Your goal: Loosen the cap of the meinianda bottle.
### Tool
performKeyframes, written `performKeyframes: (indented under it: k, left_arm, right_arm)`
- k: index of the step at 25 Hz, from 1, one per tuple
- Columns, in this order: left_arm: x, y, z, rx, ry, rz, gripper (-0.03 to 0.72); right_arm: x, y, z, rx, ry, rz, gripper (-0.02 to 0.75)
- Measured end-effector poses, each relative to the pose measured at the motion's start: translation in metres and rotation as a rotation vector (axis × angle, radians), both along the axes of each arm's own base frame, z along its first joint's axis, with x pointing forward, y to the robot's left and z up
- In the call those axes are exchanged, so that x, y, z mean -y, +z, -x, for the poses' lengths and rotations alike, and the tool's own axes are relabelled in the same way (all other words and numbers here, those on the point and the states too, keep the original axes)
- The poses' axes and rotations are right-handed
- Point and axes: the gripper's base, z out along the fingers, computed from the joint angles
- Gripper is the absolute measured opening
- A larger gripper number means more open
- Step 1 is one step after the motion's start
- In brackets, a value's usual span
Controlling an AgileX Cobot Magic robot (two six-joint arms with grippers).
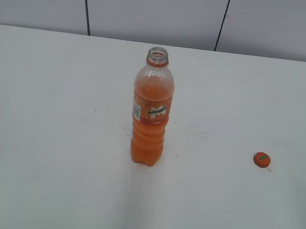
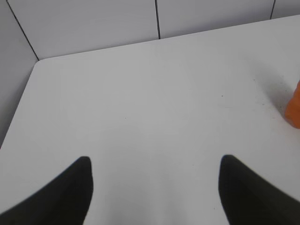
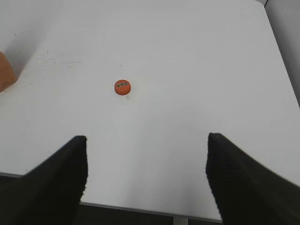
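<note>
Meinianda bottle (image 1: 151, 110) upright mid-table (image 1: 40, 135), neck bare; cap (image 1: 262, 159) off, lying flat on table well to its right, print side up. Left gripper (image 2: 155, 187) jaws spread wide over bare table w/ nothing between, bottle only at frame edge. Right gripper (image 3: 146, 176) also wide, empty, cap ahead of it, not touching.

White table (image 1: 40, 135), grey panelled wall (image 1: 154, 9) with dark seams behind

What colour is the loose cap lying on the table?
Orange, with a small dark print on top; the cap shows best in the right wrist view.
</note>
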Motion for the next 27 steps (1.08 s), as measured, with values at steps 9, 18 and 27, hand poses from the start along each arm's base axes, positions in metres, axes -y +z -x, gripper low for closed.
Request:
performKeyframes:
  k: [9, 18, 27]
  left_arm:
    - [0.0, 0.0, 0.0, 0.0, 0.0, 0.0, 0.508]
    - [0.0, 0.0, 0.0, 0.0, 0.0, 0.0, 0.508]
    - [0.0, 0.0, 0.0, 0.0, 0.0, 0.0, 0.507]
  right_arm:
    - [0.0001, 0.0, 0.0002, 0.0, -0.082, -0.003, 0.589]
    - [0.0001, 0.0, 0.0002, 0.0, -0.101, -0.003, 0.588]
    - [0.0001, 0.0, 0.0002, 0.0, -0.102, -0.004, 0.587]
